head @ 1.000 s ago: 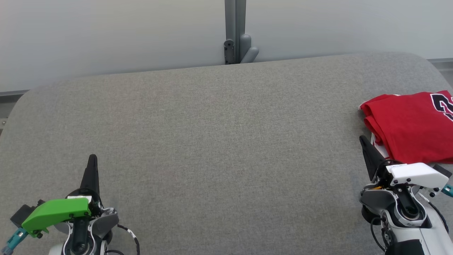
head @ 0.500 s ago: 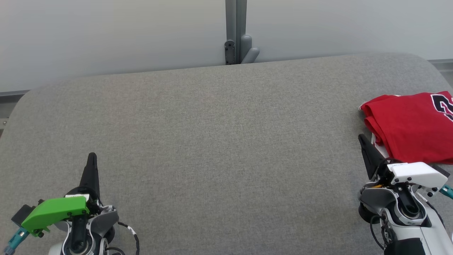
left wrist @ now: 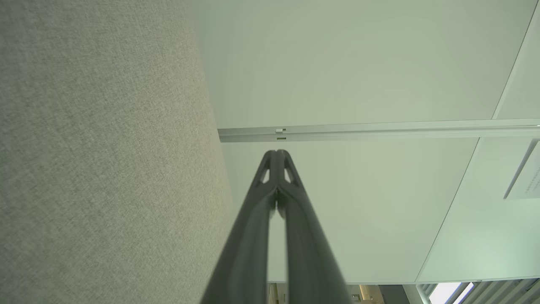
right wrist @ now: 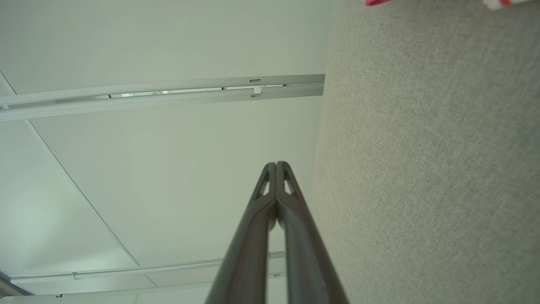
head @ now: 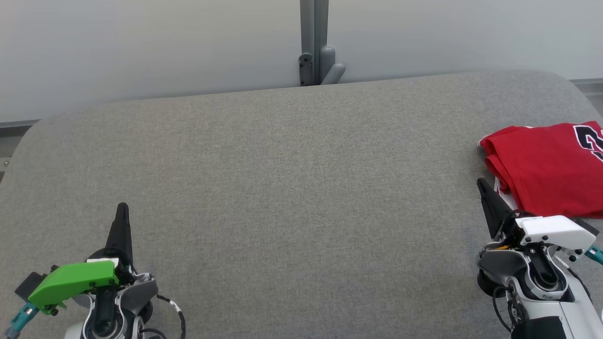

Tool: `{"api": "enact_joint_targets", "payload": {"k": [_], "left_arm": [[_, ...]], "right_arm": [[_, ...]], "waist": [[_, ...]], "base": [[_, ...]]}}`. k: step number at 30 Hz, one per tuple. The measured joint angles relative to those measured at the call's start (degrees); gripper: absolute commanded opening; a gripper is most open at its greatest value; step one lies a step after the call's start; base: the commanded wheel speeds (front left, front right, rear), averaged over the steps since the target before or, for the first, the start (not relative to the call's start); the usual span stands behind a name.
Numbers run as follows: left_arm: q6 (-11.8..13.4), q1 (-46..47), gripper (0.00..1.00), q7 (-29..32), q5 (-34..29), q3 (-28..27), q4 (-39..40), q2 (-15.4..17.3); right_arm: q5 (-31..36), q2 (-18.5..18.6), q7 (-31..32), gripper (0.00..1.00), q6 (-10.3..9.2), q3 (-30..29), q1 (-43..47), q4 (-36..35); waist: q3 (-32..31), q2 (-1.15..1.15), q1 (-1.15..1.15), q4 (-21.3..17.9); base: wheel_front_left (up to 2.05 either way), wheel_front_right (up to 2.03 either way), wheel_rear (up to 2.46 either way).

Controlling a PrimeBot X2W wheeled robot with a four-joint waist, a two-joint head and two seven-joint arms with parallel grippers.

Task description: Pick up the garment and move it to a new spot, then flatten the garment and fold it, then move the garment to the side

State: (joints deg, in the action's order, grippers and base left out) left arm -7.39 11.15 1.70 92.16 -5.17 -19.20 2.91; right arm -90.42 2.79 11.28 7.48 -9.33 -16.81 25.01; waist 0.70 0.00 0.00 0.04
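The garment is a red jersey with a dark number, lying folded at the right edge of the grey fabric surface. A sliver of the garment shows at the top of the right wrist view. My right gripper is shut and empty, its tips just left of the garment's near corner, apart from it. In its own view the right gripper has both fingers pressed together. My left gripper stands shut and empty at the lower left, far from the garment; the left wrist view shows the left gripper closed.
A pale wall runs behind the surface, with a grey post and bracket at the back centre. The surface's rounded far corners fall off at left and right. The garment lies near the right edge.
Between the first frame and half a second ago the whole picture shifted slightly; since then both grippers and the garment stay still.
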Motion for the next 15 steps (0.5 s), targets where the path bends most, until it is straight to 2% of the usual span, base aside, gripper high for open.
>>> {"api": "enact_joint_targets", "payload": {"k": [15], "left_arm": [[0.0, 0.0, 0.00, 0.0, 0.0, 0.0, 0.0, 0.0]], "right_arm": [[0.0, 0.0, 0.0, 0.00, 0.00, 0.0, 0.0, 0.0]], "waist": [[0.0, 0.00, 0.00, 0.0]], "base": [[0.00, 0.00, 0.00]]}}
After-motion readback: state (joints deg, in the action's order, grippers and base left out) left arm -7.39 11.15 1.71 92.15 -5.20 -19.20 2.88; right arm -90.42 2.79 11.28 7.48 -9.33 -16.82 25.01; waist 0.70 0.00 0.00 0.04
